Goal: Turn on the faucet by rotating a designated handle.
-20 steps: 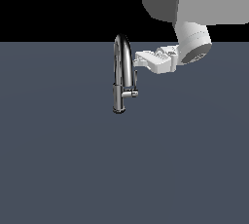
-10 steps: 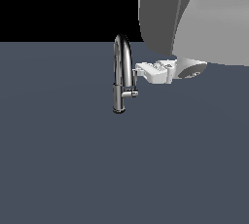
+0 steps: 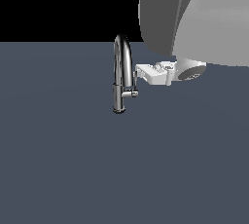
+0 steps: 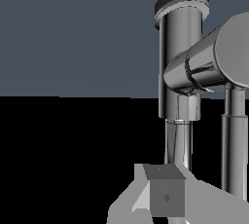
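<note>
The gripper (image 3: 141, 72) is seen just beside the arch of the faucet (image 3: 121, 72), on the exterior view's right and above the handle (image 3: 130, 93); whether its jaws are wide or narrow cannot be told. The handle's short stub should be reached from above, and contact with the spout avoided. Only the bare desk (image 3: 63, 159) lies around; nothing else obstructs.

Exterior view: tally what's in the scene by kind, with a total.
Faucet: 1 (chrome, arched spout)
Handle: 1 (short chrome side stub)
Gripper: 1 (white, beside the spout)
Robot arm: 1 (grey-white)
Table surface: 1 (dark slate)
Total: 5
</note>
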{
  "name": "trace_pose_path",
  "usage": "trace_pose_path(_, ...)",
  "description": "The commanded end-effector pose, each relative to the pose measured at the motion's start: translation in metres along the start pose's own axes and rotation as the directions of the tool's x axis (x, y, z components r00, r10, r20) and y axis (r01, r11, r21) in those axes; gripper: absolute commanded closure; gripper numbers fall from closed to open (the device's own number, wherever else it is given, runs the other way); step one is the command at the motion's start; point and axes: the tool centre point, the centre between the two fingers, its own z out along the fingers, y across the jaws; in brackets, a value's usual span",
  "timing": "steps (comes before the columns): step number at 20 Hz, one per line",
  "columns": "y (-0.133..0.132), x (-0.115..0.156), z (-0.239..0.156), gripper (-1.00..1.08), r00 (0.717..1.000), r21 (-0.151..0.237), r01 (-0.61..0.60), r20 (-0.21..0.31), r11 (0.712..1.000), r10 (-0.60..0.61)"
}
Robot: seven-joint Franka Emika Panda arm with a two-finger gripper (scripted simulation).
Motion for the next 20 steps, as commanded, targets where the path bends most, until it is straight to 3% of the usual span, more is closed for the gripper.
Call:
trace_pose_path(1, 0.002, 0.0, 0.0, 1.08, 1.0, 0.0, 0.0, 0.0, 1.0, 0.0)
trace_pose_path(20, 0.026, -0.004, 0.0, 1.08, 1.0, 0.0, 0.001, 0.0, 1.0, -0.001)
